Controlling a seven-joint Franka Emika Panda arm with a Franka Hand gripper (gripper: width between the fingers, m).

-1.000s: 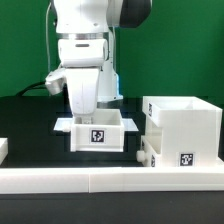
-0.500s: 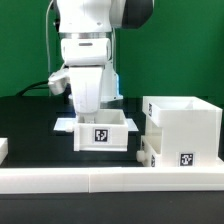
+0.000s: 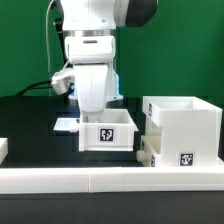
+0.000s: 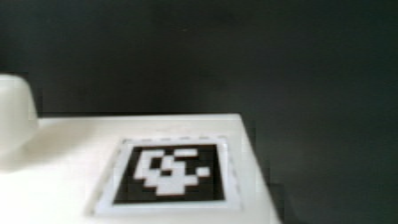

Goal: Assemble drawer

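Note:
My gripper [image 3: 95, 108] reaches down into a white tray [image 3: 108, 132] with a square tag on its front wall. The fingers are hidden behind the tray's wall, and the tray moves with the hand. The tray is just to the exterior view's left of the large white casing [image 3: 182, 125], close to its side. A second tray [image 3: 147, 155] lies low at the casing's front left corner, partly hidden. The wrist view shows a white tray surface [image 4: 71, 135] with a tag [image 4: 169, 172] and a rounded white part [image 4: 15, 115]. No fingers show there.
A flat white piece [image 3: 66, 123] lies on the black table behind the held tray. The low white rail [image 3: 100, 180] runs along the front edge. A small white part [image 3: 3, 150] sits at the exterior view's far left. A green wall stands behind the arm.
The arm and the tray have moved together toward the exterior view's right, closer to the casing. The casing and the second tray have not moved.

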